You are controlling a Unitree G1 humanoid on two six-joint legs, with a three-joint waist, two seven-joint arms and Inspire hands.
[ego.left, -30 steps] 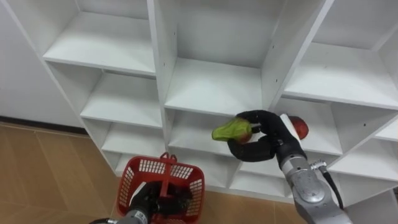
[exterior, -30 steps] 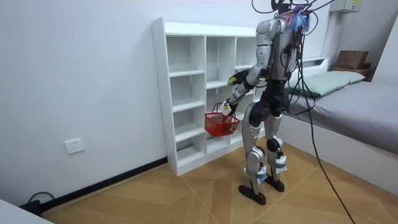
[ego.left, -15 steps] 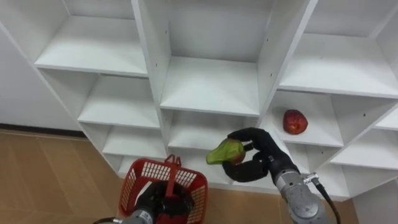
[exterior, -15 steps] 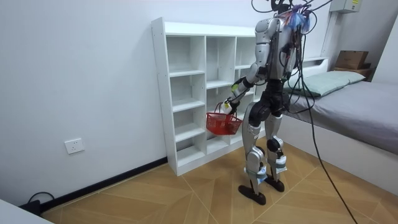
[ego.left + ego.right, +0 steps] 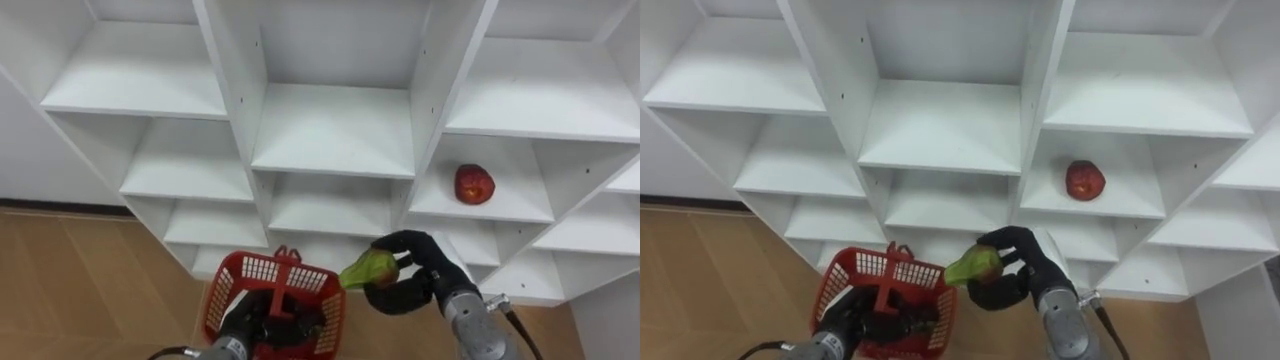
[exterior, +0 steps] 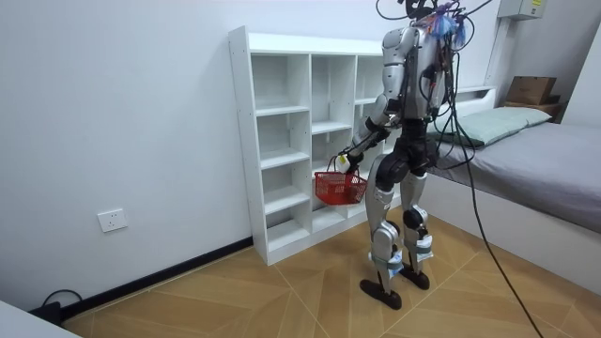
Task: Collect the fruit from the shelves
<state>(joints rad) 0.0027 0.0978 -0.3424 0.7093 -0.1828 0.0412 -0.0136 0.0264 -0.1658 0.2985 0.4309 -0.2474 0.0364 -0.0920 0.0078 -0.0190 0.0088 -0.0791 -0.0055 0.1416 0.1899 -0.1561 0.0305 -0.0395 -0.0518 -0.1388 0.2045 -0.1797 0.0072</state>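
Observation:
My right hand (image 5: 415,280) (image 5: 1017,268) is shut on a green pear-like fruit (image 5: 367,269) (image 5: 975,266) and holds it just to the right of the red basket's rim. My left hand (image 5: 252,328) (image 5: 852,322) is shut on the handle of the red basket (image 5: 236,294) (image 5: 840,286), low in front of the white closet (image 5: 330,130). A red apple (image 5: 474,184) (image 5: 1084,180) lies in the right-hand column of shelves. In the room view I stand upright facing the closet (image 6: 282,141) with the basket (image 6: 339,188) at hip height.
Most closet compartments hold nothing. Wooden floor (image 5: 70,290) lies at the lower left, and a bed (image 6: 526,150) stands behind me at the room view's right. A wall socket (image 6: 111,221) sits low on the wall.
My right hand has carried the green fruit down and left, away from the apple's shelf, to the basket's rim. The basket has stayed about where it was, and the eye view has shifted.

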